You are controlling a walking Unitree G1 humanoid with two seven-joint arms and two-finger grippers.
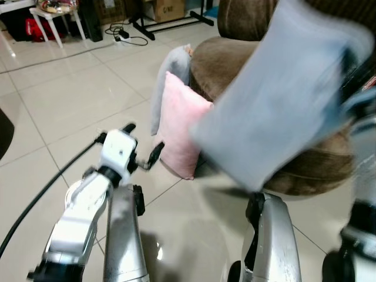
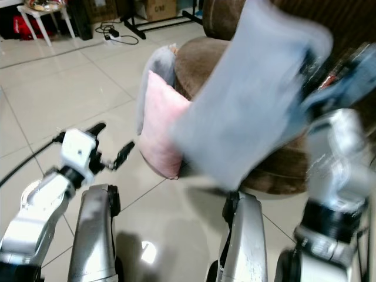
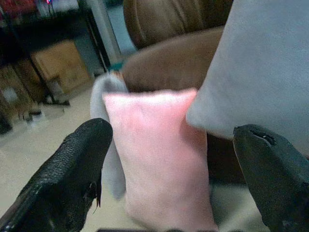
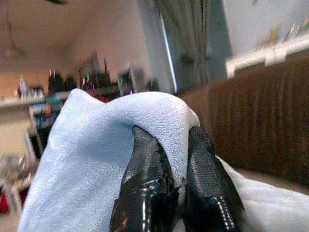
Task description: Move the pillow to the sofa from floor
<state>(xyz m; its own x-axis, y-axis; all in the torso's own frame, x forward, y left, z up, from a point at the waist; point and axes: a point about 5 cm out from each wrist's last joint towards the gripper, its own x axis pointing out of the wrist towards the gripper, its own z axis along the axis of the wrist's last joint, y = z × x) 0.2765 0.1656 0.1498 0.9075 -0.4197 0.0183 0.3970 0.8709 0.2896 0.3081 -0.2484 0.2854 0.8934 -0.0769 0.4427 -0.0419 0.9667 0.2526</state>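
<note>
Right gripper (image 4: 176, 193): fingers pinched nearly together on a bunched fold of the light blue pillow (image 1: 276, 94), holding it off the floor. The pillow hangs in front of the brown sofa (image 1: 235, 59), above its seat edge. Long axis runs diagonally, upper end toward the sofa back on the robot's right, lower corner down toward the floor; heavy motion blur, so the exact tilt is uncertain.

Left gripper (image 1: 142, 143): fingers spread wide, holding nothing, low over the tiled floor (image 1: 70, 94), pointed at a pink pillow (image 1: 182, 126) standing upright against the sofa base. A grey pillow (image 1: 167, 82) leans just behind it.
</note>
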